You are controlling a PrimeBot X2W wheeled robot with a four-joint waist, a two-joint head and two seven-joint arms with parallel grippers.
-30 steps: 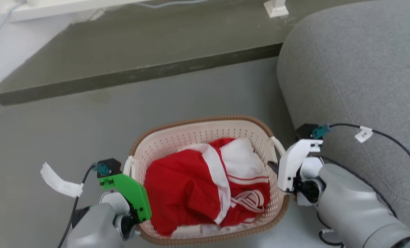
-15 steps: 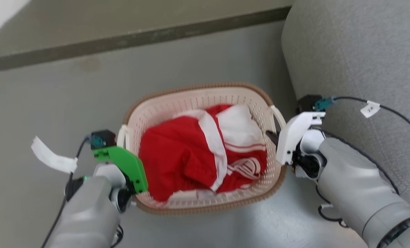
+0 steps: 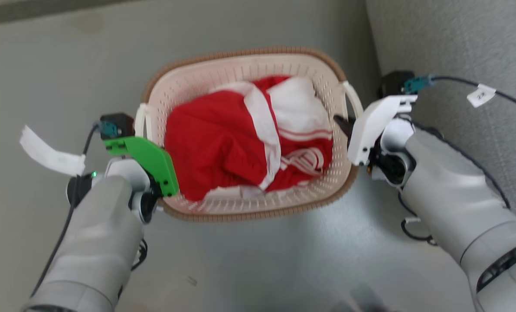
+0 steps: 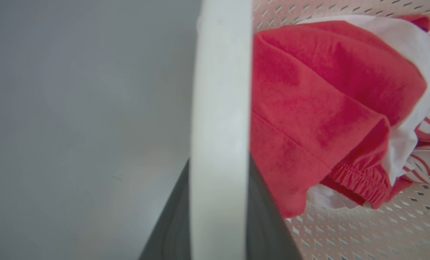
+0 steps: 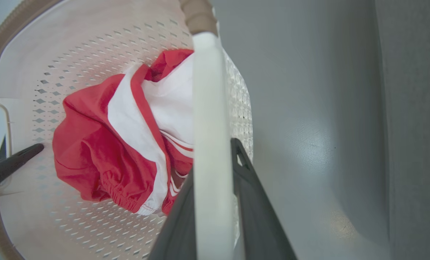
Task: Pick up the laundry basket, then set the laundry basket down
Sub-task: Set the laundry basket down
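So there's one laundry basket (image 3: 249, 53): small, rounded-rectangle, cream-white plastic punched full of little holes, with a brown woven-look rim. It has two white loop handles, one per short side. It sits between the two arms, over the grey floor (image 3: 284, 268) and just beside a grey upholstered sofa (image 3: 457, 39) on the robot's right. I honestly can't tell whether its bottom is touching the floor.

Inside is one crumpled bundle of red clothing (image 3: 214, 143) with white panels and stripes.

There are two grippers, both busy. The left gripper (image 4: 219, 169) has its dark fingers pinched closed on the left handle (image 4: 218, 90), one finger on each side of the white band. The right gripper (image 5: 213, 162) does the same on the right handle (image 5: 207, 108).

There are also two white paper tags, one on each wrist cable.
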